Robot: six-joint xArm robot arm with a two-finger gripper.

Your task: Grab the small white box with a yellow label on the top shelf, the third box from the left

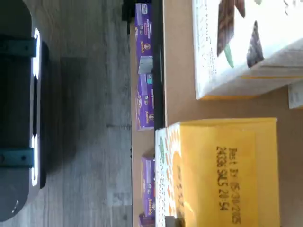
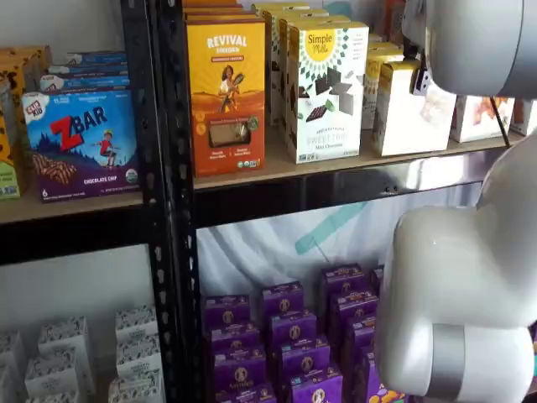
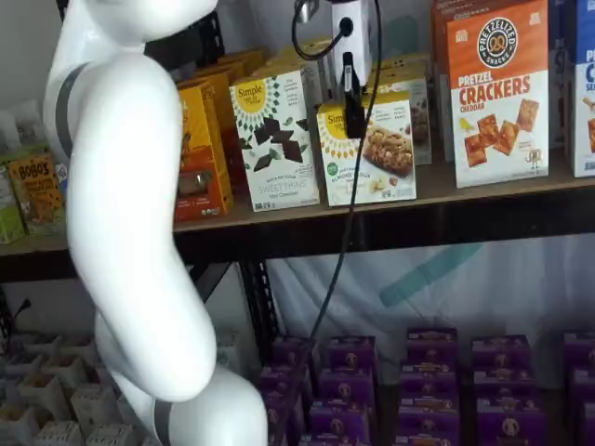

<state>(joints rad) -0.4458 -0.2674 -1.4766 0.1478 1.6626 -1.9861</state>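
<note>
The small white box (image 3: 370, 153) with a yellow top stands on the top shelf (image 3: 437, 189), right of the taller Simple Mills box (image 3: 274, 139). It shows in both shelf views (image 2: 407, 113). In the wrist view its yellow top (image 1: 227, 170) has a printed date, and the Simple Mills box (image 1: 246, 42) lies beside it. My gripper (image 3: 353, 130) hangs in front of the small box's upper left part, with its black fingers side-on and no gap showing. I cannot tell whether it touches the box.
An orange pretzel cracker box (image 3: 497, 93) stands right of the small box. An orange Revival box (image 2: 226, 92) stands left of the Simple Mills box. Purple boxes (image 3: 428, 372) fill the lower shelf. My white arm (image 3: 130, 232) blocks the left of one shelf view.
</note>
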